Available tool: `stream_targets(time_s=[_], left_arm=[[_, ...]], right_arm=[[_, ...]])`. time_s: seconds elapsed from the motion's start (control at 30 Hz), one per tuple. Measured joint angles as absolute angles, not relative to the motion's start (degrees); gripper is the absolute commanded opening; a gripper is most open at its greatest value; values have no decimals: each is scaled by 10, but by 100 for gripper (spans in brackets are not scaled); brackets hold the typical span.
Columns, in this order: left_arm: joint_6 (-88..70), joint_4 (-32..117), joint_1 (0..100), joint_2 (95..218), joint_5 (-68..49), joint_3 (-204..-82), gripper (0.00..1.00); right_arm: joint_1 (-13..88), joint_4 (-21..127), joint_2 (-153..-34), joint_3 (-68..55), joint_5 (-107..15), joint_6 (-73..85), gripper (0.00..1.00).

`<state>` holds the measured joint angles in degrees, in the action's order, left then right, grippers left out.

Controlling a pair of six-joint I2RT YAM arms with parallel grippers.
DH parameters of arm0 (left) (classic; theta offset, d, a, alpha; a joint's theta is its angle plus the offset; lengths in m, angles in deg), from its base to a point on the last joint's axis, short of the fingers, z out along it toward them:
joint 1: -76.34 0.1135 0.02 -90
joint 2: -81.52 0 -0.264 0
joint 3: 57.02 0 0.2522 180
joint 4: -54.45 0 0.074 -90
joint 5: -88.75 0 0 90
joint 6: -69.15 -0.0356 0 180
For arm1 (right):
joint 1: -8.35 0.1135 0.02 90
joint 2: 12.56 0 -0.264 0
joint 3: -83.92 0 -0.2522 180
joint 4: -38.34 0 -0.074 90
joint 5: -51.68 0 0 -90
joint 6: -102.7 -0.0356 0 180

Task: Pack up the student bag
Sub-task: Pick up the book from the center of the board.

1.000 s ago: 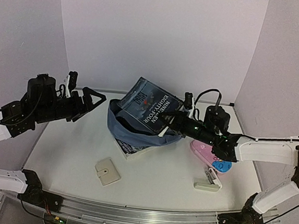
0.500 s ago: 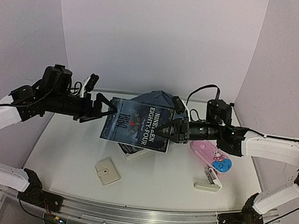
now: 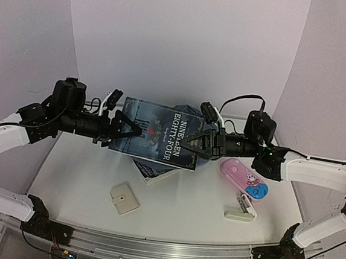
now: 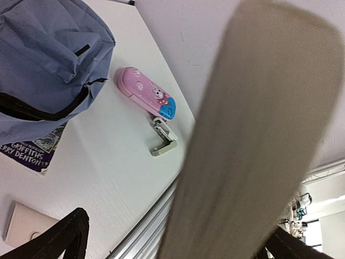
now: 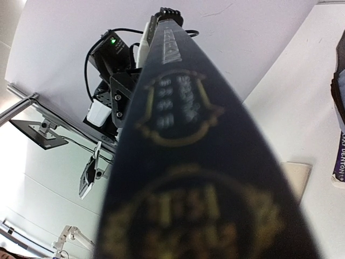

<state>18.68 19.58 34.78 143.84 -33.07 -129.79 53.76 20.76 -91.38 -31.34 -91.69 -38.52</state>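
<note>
The student bag (image 3: 190, 111), slate-blue with black zips, lies at the back middle of the table, mostly hidden behind a dark-blue book (image 3: 160, 137) titled Nineteen Eighty-Four. The bag shows better in the left wrist view (image 4: 43, 59). My right gripper (image 3: 197, 145) is shut on the book's right edge and holds it in the air, cover facing the camera. My left gripper (image 3: 123, 130) is open, its fingers straddling the book's left edge; the page block (image 4: 253, 140) fills the left wrist view with a gap beside one finger (image 4: 75, 232). The spine (image 5: 183, 162) fills the right wrist view.
A second, purple book (image 3: 154, 171) lies under the bag's front edge. A pink pencil case (image 3: 241, 177) and a grey stapler (image 3: 240, 208) lie at the right. A beige square pad (image 3: 124, 198) lies front left. The metal rail (image 3: 162, 250) marks the near edge.
My right gripper has lifted the book a little higher and turned it. My left arm has swung right and its open fingers now sit around the book's left edge.
</note>
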Motion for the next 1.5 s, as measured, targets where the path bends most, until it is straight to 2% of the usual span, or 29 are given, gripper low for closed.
stream_targets(time_s=[0.1,0.43,0.7,0.93,0.97,1.07,1.13,1.23,1.33,1.5], left_arm=[[199,220,348,1438,-354,-1292,83],[233,271,348,1424,-391,-1291,54],[255,279,348,1433,-417,-1291,35],[264,301,348,1438,-433,-1291,1],[268,303,348,1438,-434,-1291,0],[270,302,348,1440,-434,-1290,0],[270,300,348,1441,-429,-1290,0],[270,279,346,1440,-399,-1288,0],[269,242,345,1439,-358,-1286,0],[269,179,364,1419,-293,-1280,0]], right_arm=[[538,190,-914,-316,-926,-394,0],[538,175,-914,-318,-951,-404,0],[538,174,-914,-318,-953,-405,0],[537,178,-914,-319,-952,-401,0],[537,179,-914,-319,-951,-398,4],[536,190,-914,-319,-946,-388,23],[536,199,-914,-319,-939,-378,50],[537,221,-914,-317,-910,-354,75],[539,274,-914,-306,-865,-319,87],[541,398,-914,-254,-732,-250,92]])
